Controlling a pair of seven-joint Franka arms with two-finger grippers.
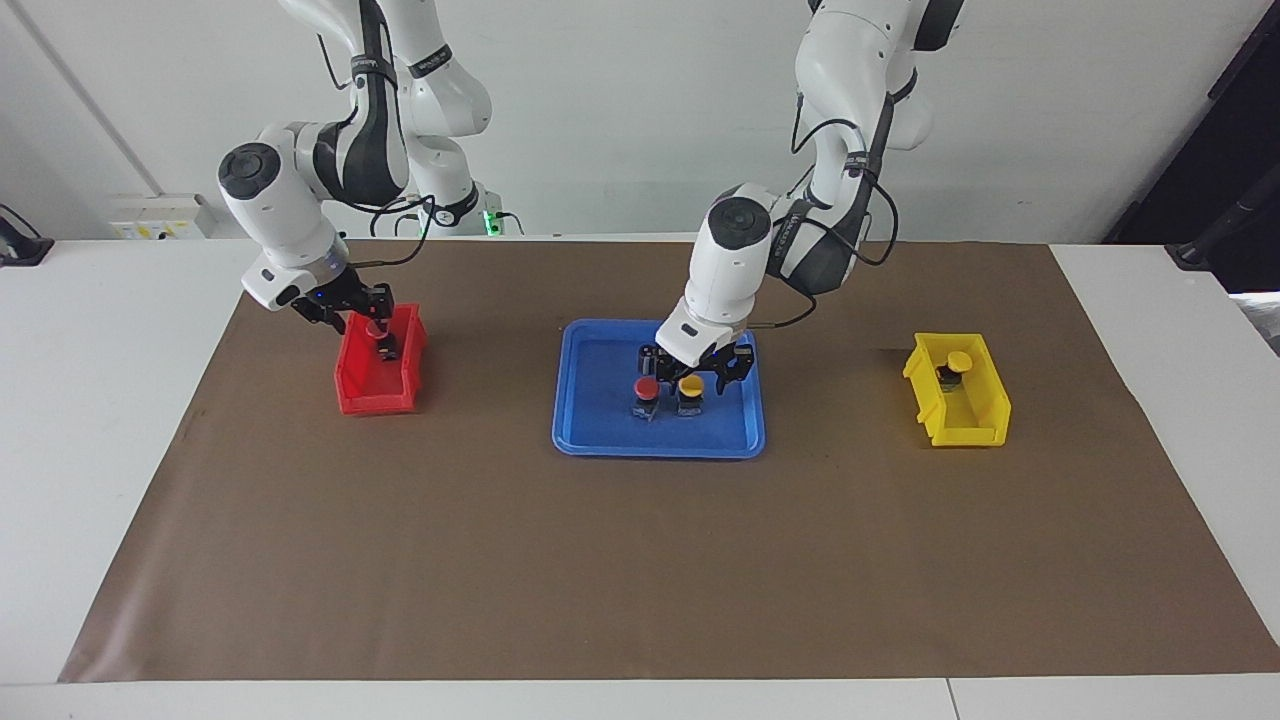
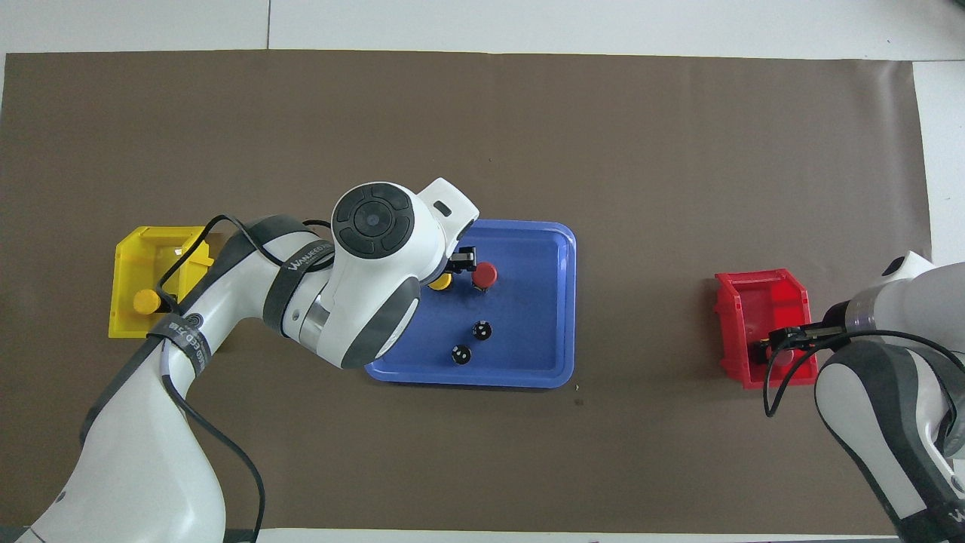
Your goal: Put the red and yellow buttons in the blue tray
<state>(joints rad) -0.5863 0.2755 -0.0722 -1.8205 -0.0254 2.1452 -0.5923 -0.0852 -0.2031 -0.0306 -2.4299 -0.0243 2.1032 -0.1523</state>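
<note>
A red button (image 1: 647, 389) and a yellow button (image 1: 690, 385) are seen standing side by side on the floor of the blue tray (image 1: 600, 432), each on a dark blocky base. The left gripper (image 1: 697, 366) is positioned in the tray directly above the yellow button, with its fingers spread to either side of the yellow cap; contact with the button cannot be made out. The red button is just beside this gripper, toward the right arm's end of the bench.

Two dark capless cylinders (image 2: 472, 342) are also seen in the tray, nearer to the robots than the two buttons.

A second red button (image 1: 379, 333) is found at the right gripper (image 1: 372, 322), low in the red bin (image 1: 378, 398) toward the right arm's end of the bench. The fingers are set close around the button's red cap, but whether it is gripped cannot be told.

A second yellow button (image 1: 955, 365) is left standing in the yellow bin (image 1: 965, 421), well apart from both grippers, toward the left arm's end of the bench.

The tray and both bins are laid on a brown mat (image 1: 640, 570) that covers the white bench (image 1: 80, 420), with the tray between the two bins.
</note>
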